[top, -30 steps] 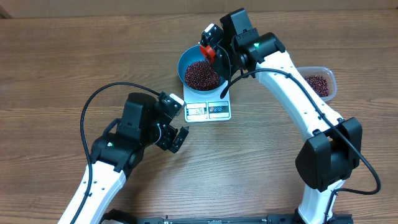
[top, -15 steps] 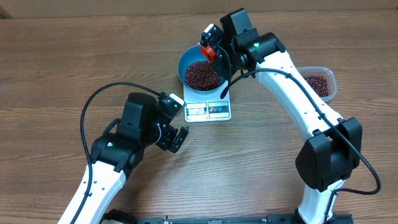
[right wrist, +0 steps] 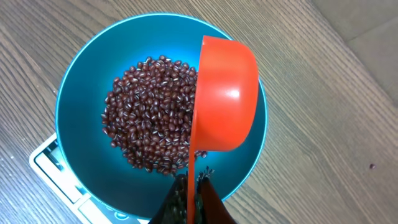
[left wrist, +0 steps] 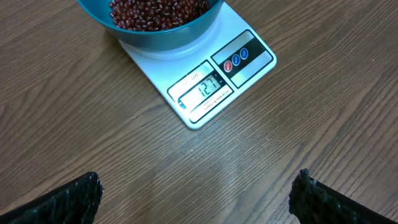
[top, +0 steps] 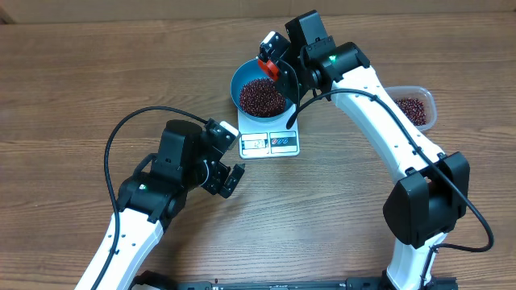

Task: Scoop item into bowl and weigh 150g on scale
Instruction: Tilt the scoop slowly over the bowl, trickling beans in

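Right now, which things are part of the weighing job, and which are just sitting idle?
In use: round blue plastic bowl, dark red-brown beans, flat white scale, orange plastic scoop in shut right gripper, clear plastic tub.
Idle: open, empty left gripper.

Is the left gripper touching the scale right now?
Apart. In the left wrist view, table shows between the open left gripper and the scale's near corner.

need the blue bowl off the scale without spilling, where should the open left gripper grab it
Probably the left rim of the blue bowl, coming straight down with the left gripper, one finger inside the wall, one outside. The bare wall stands above the beans there, and the red scoop in the right gripper hangs over the far right side.
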